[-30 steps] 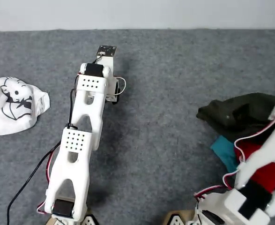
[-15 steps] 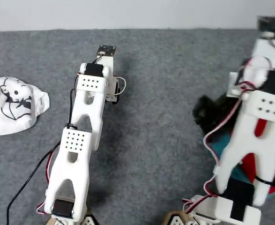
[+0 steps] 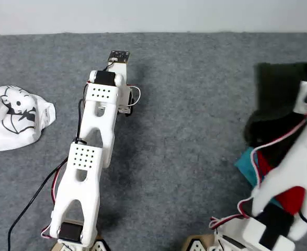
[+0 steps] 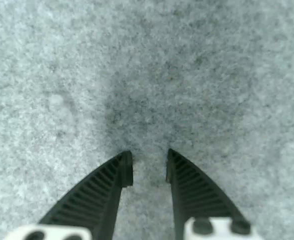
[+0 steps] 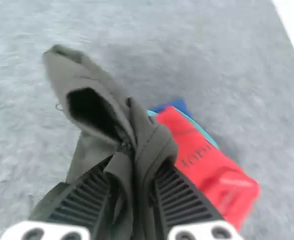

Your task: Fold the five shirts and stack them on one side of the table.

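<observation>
Between the closed jaws of your right gripper point(image 5: 136, 167) the dark shirt point(image 5: 104, 112) is pinched tight, with the red shirt point(image 5: 207, 160) just beside it. Your left gripper point(image 4: 145, 167) is a little open and empty, close over the bare table point(image 4: 187, 60). You seem to be shifting the dark shirt at the pile; next, lay it down on the right and let go.
</observation>
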Tool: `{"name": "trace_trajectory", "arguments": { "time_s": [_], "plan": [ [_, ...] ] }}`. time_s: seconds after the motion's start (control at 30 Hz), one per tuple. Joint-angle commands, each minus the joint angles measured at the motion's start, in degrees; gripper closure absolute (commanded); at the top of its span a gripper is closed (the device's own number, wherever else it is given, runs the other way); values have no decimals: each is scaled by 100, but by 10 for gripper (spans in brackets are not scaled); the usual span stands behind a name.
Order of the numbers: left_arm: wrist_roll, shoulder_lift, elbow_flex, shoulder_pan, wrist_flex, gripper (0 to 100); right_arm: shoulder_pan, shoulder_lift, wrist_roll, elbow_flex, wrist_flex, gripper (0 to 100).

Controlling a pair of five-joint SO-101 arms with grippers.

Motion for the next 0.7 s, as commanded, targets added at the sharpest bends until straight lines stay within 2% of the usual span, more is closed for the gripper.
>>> {"name": "trace_trajectory", "arguments": {
  "time_s": [0.0, 0.17, 0.33, 0.53, 0.67],
  "plan": [
    [26, -35, -163, -9, 70, 881, 681, -198, 70, 79, 215, 989],
    [26, -35, -163, -9, 70, 881, 1490, -40, 255, 932, 171, 989],
    [26, -35, -163, -9, 70, 881, 2202, -22, 352, 1767, -321, 989],
    [26, -35, -163, -9, 70, 881, 2888, -48, 853, 2866, -743, 989],
    [26, -35, -163, -9, 70, 881, 3354, -48, 897, 3314, -822, 989]
  ]
}}
